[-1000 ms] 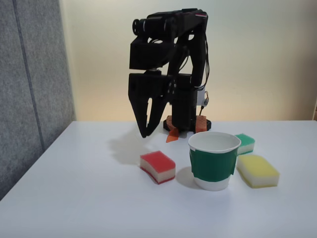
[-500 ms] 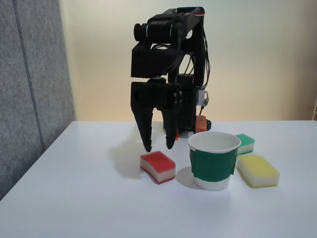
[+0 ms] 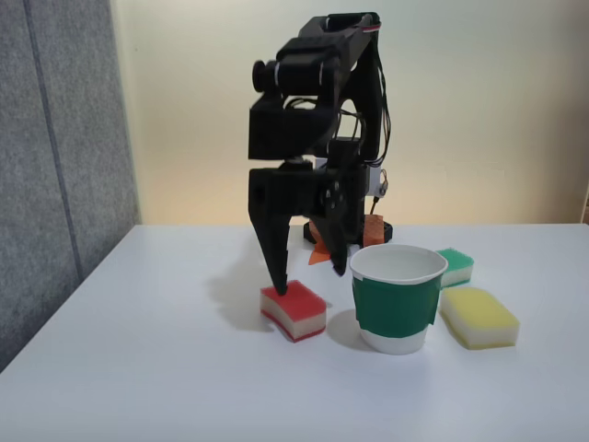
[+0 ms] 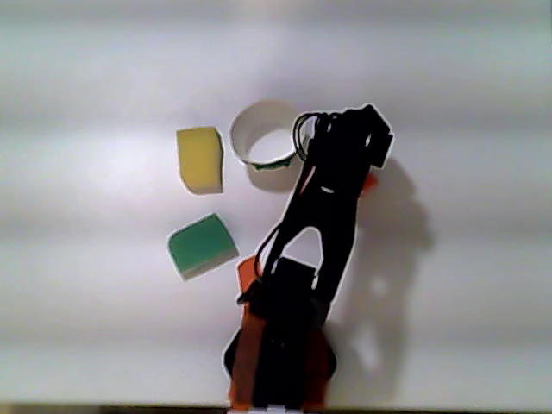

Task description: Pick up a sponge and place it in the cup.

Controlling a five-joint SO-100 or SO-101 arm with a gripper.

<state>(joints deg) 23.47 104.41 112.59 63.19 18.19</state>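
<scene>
In the fixed view the black arm's hand [image 3: 311, 279] points straight down with its two fingers spread apart — the left fingertip [image 3: 281, 285] meets the red top of the sponge [image 3: 294, 310] near its back left corner, while the other finger ends a little higher, at about 2 o'clock from the sponge, close to the cup's rim. The sponge lies flat on the white desk [image 3: 166, 368], just beside the green-banded paper cup [image 3: 398, 299], at the cup's 9 o'clock. A yellow sponge [image 3: 478, 317] lies at the cup's 3 o'clock, and a green-topped sponge [image 3: 456, 267] at roughly 1 o'clock — behind the cup.
</scene>
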